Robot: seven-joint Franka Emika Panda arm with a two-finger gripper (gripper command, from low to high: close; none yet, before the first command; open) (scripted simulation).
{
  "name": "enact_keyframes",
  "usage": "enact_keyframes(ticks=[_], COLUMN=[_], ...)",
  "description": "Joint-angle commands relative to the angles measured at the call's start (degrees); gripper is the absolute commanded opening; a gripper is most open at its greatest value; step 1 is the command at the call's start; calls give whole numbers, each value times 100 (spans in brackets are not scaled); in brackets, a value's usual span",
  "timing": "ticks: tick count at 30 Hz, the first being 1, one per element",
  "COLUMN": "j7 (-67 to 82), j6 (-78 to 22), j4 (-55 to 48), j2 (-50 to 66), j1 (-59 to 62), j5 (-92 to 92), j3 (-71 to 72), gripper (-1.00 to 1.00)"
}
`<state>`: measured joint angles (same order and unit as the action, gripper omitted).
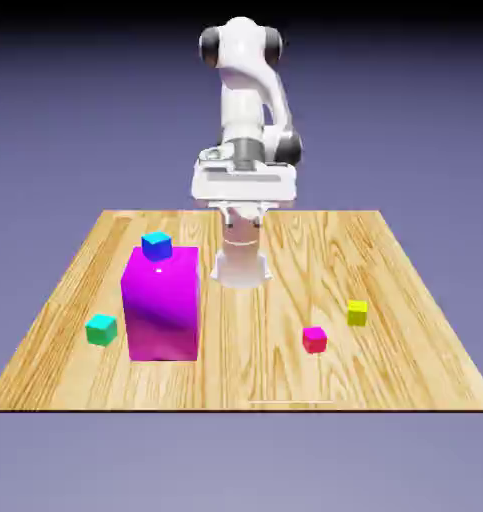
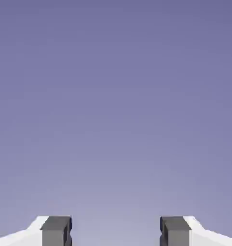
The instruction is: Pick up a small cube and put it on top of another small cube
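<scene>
Nearest the front edge of the wooden desk (image 1: 415, 370), the pink-red cube (image 1: 314, 339) sits alone toward the exterior view's right, and the tiny yellow-green cube (image 1: 357, 312) lies just behind it, a little farther right, the two near each other but not touching. On the exterior view's left the teal-green cube (image 1: 101, 328) rests on the desk just beside the tall magenta block (image 1: 162, 302), which stands upright. The tiny blue cube (image 1: 156, 245) shows at the block's top rear edge; whether it sits on top of the block or on the desk behind it cannot be told. Farther back, near the desk's middle, the white arm (image 1: 247, 120) rises from its base, folded high above the surface and well apart from every cube. In the hand view the gripper (image 2: 116, 231) faces only the plain blue-violet backdrop (image 2: 116, 96); its two grey fingers (image 2: 55, 230) stand wide apart with nothing between them.
</scene>
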<state>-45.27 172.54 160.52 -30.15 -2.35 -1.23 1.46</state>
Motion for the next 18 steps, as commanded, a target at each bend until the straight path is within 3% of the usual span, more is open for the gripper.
enact_keyframes(ticks=[1, 18], j7=[-233, -4123], j6=[-122, -2158], j4=[-40, -710], j2=[208, 3673], j1=[-138, -2440], j5=[-102, -1806], j3=[121, 2140], gripper=[0, 0])
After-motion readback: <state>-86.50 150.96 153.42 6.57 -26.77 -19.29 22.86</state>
